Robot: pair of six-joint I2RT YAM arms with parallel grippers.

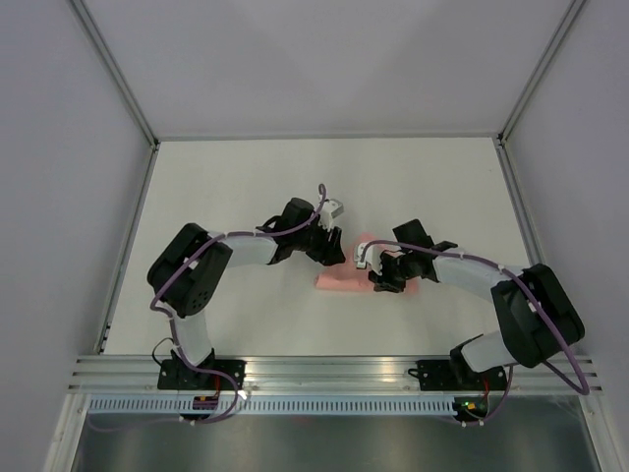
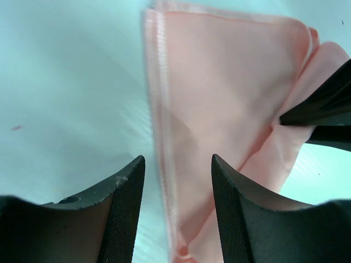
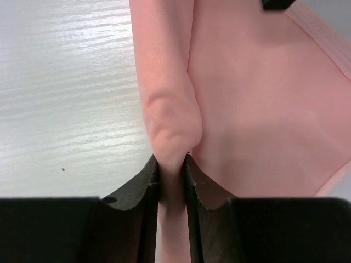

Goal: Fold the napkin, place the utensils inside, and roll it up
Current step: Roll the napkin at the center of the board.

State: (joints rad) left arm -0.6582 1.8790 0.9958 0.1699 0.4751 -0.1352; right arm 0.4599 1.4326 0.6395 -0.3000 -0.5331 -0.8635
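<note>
Pink against white wood-grain. Finds the napkin (image 1: 339,280) spread mostly open on the counter (image 1: 246,187), between both arms. Has the right end effector (image 3: 171,163) clamped shut on a raised ridge of cloth, likely to lift that layer over or begin the roll. Has the left end effector (image 2: 176,165) parted, astride the hemmed edge, gripping nothing, probably poised to pin or tuck that side. Shows no cutlery in any view.

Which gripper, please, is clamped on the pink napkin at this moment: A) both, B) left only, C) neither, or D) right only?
D: the right gripper pinches a bunched ridge of the napkin between its fingers, while the left gripper stands open over the hemmed edge.
</note>
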